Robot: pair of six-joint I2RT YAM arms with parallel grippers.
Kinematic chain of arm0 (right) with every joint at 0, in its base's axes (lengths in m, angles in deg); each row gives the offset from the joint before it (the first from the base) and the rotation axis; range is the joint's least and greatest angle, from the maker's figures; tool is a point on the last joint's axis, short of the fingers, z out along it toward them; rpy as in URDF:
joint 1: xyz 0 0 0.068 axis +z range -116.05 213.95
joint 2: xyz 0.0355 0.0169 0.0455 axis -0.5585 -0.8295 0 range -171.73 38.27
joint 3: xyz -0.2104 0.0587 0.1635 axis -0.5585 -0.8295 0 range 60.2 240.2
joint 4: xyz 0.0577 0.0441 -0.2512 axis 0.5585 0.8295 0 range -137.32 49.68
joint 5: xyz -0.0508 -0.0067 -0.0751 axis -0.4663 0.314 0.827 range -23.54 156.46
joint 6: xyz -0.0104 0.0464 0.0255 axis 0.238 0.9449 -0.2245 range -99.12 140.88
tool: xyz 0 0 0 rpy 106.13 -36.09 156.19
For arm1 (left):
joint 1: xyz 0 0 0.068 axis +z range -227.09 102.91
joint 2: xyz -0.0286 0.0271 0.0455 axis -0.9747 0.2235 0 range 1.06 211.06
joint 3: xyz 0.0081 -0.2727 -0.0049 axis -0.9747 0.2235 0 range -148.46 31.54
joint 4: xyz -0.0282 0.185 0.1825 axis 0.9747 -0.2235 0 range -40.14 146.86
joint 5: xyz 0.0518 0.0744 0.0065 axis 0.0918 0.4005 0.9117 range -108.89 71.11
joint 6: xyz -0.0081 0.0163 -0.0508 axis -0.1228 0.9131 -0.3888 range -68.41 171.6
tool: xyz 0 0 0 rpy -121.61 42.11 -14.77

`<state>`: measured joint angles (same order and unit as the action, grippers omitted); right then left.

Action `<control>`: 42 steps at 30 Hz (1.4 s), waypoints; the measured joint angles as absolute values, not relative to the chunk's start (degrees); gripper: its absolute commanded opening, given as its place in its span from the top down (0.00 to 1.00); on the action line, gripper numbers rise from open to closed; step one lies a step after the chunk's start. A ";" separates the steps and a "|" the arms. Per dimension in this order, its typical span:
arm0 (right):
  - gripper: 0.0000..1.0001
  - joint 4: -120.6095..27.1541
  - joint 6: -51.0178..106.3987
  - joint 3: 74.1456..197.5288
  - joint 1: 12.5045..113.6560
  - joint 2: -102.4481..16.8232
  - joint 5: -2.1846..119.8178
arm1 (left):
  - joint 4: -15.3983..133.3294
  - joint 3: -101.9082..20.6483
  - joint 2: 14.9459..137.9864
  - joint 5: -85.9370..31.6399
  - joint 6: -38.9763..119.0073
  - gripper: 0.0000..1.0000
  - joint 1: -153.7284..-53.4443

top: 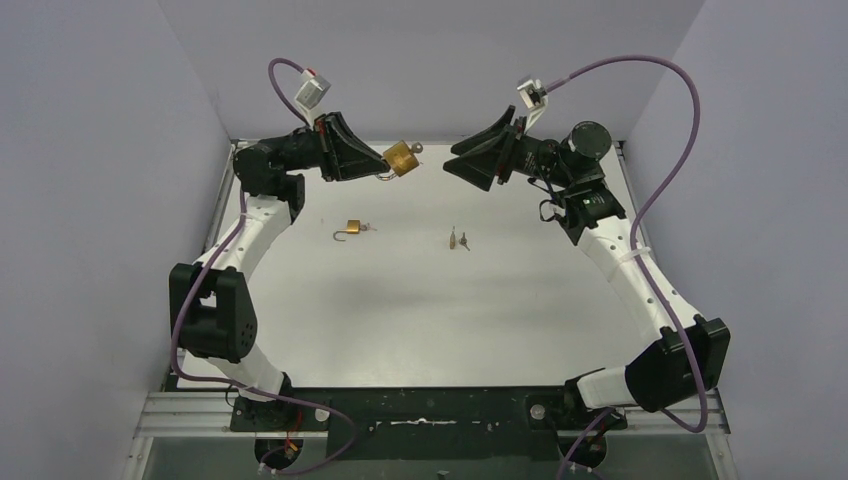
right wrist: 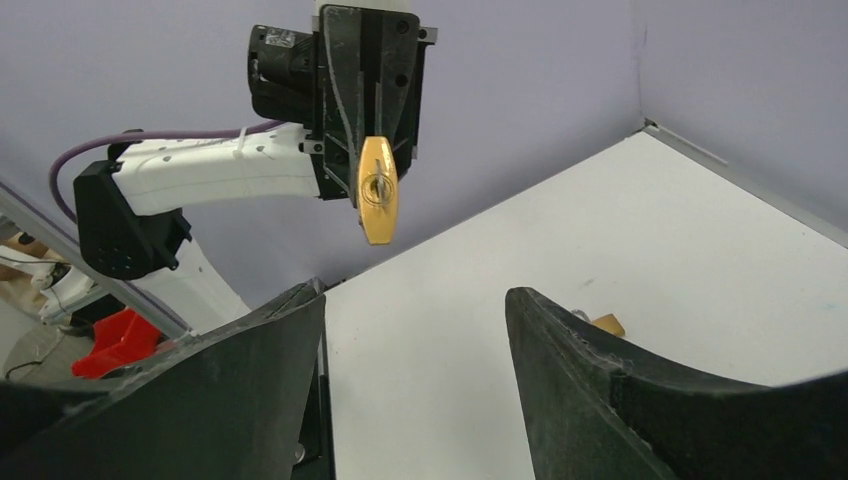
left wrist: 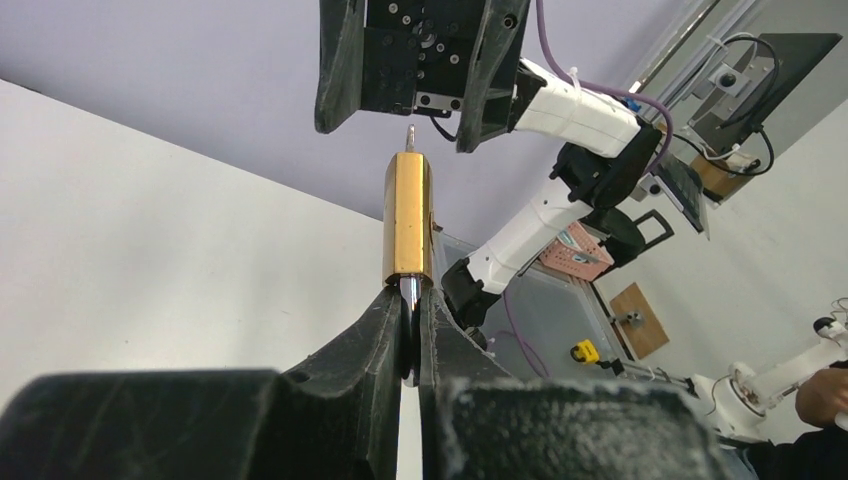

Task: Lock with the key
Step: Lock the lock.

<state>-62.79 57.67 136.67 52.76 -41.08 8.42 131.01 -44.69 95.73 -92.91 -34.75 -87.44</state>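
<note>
Above the far part of the worktop [top: 420, 300], a brass padlock [top: 399, 157] is held in the air by the left fingers [top: 372, 165]. These are clamped together on its steel shackle [left wrist: 408, 290] (seen in the left wrist view as a bright sliver pinched between the two black tips). The padlock body is pointed away from the left arm, and a key [top: 415, 148] is seated in the keyhole at its free end, with the bow projecting toward the right arm. The right fingers [top: 478, 165] are spread apart and are faced toward the key from near it, without touching it. On the worktop below, a smaller padlock [top: 352, 229] and a pair of loose keys [top: 458, 240] are laid apart from each other.
</note>
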 measured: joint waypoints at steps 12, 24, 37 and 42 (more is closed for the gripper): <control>0.48 -64.51 58.66 139.62 56.85 -42.77 7.56 | 130.77 -42.59 95.76 -94.00 -34.73 1.00 -87.92; 0.58 -62.07 57.13 142.90 59.14 -45.96 7.96 | 131.25 -41.39 95.82 -93.98 -35.10 1.00 -88.09; 0.37 -59.42 54.79 145.52 60.32 -47.01 8.66 | 133.20 -41.34 96.08 -93.74 -36.59 1.00 -87.87; 0.60 -57.10 52.47 145.94 60.78 -47.01 9.99 | 133.15 -41.34 96.89 -93.80 -36.76 1.00 -87.81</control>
